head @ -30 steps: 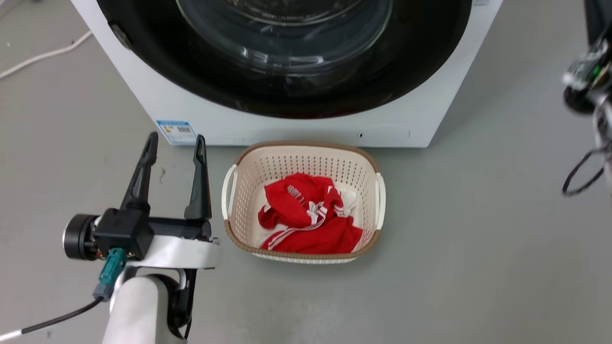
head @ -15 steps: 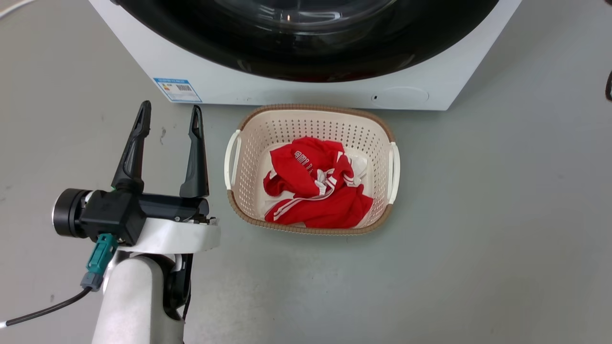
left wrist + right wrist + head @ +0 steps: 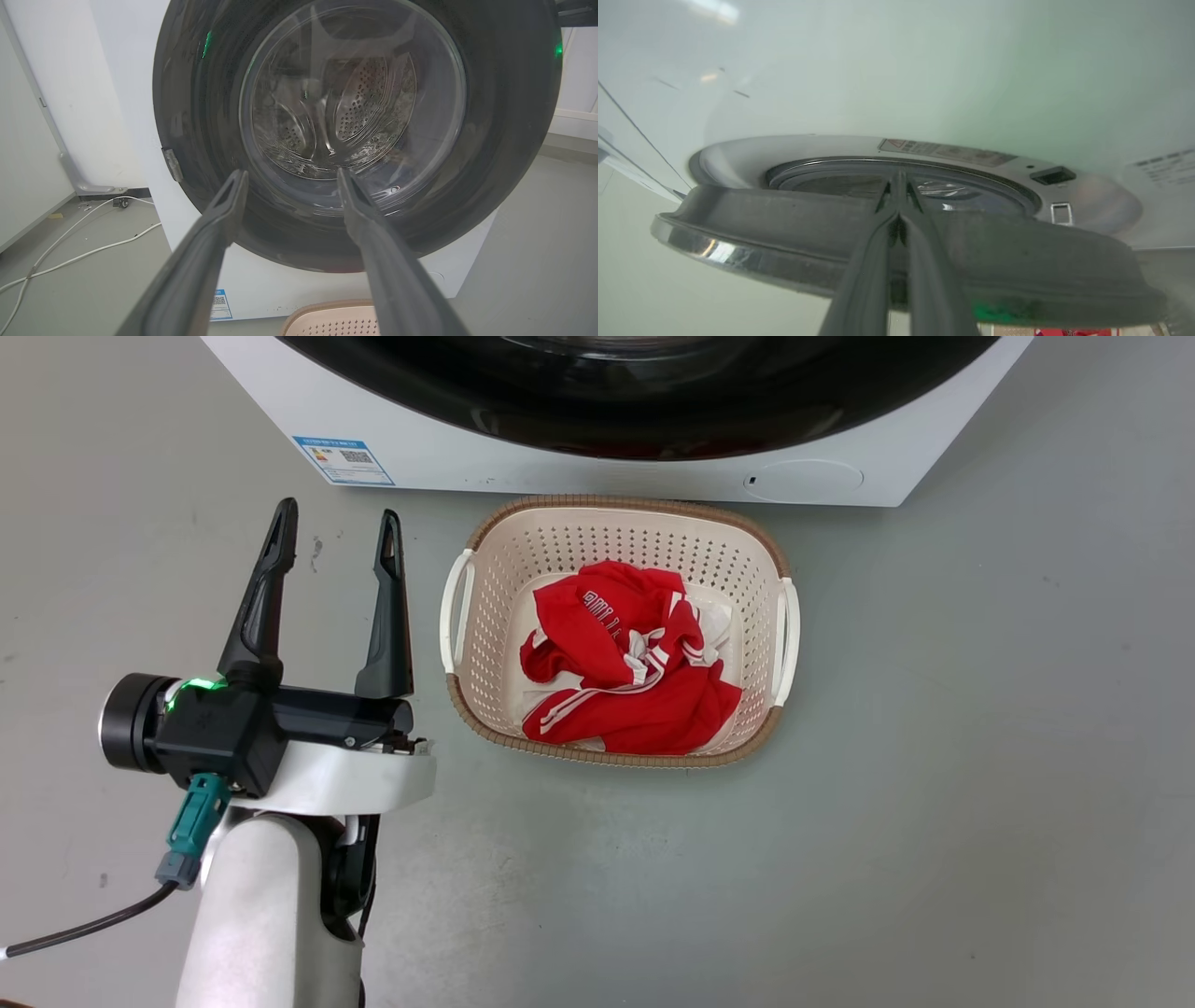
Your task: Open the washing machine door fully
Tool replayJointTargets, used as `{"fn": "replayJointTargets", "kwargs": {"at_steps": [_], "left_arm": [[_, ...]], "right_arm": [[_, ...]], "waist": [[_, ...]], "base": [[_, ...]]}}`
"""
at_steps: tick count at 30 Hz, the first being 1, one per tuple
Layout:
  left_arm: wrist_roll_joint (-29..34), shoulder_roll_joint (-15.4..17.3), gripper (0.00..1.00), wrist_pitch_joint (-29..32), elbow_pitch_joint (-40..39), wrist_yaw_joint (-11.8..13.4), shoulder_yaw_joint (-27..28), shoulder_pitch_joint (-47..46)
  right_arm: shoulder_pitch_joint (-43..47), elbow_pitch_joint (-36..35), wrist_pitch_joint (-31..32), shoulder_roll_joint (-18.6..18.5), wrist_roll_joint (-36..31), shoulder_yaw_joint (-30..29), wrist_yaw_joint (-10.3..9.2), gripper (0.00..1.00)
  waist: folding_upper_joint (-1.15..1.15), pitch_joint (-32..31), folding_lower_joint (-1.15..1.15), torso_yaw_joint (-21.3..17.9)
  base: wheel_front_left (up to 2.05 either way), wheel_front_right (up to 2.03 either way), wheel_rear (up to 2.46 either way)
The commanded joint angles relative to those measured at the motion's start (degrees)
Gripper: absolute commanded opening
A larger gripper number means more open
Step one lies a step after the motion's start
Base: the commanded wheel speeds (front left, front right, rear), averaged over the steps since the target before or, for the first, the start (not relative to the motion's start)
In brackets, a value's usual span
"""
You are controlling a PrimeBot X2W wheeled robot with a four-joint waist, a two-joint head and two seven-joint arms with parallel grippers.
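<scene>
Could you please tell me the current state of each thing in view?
washing machine door: ajar, rim lifted off the washing machine
left gripper: open, empty
right gripper: shut, fingers across the door's edge
laundry basket: upright, holding a crumpled red garment

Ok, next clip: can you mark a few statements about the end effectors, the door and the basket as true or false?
1. The left end effector is open and holds nothing. True.
2. The laundry basket on the floor is empty. False: a red garment lies in the basket.
3. The right arm's fingers are spread wide apart. False: the right end effector has its fingers closed together, at the edge of the washing machine door.
4. In the right wrist view, the washing machine door stands ajar, with a gap between it and the front of the washing machine. True.
</scene>
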Motion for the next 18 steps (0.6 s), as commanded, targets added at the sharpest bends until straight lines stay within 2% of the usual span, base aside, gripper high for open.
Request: {"fn": "replayJointTargets", "kwargs": {"at_steps": [1,9,18], "left_arm": [[0.2,-0.1,1.00,-0.1,0.0,-0.2,-0.1,-1.0],[0.2,-0.1,1.00,-0.1,0.5,-0.2,-0.2,-1.3],[0.5,-0.1,1.00,-0.1,1.5,0.1,-0.6,0.6]], "right_arm": [[0.7,0.0,2.7,1.8,0.4,0.3,0.00,0.00],[3.7,-3.0,8.8,0.5,2.6,-0.6,0.00,0.00],[10.5,-10.0,17.9,-0.1,6.0,-1.3,0.00,0.00]], "waist": [[0.00,0.0,-0.01,0.1],[0.00,-0.6,-0.01,-0.2],[0.00,-3.7,-0.01,-0.9]], "base": [[0.00,0.00,0.00],[0.00,0.00,0.00],[0.00,0.00,0.00]]}}
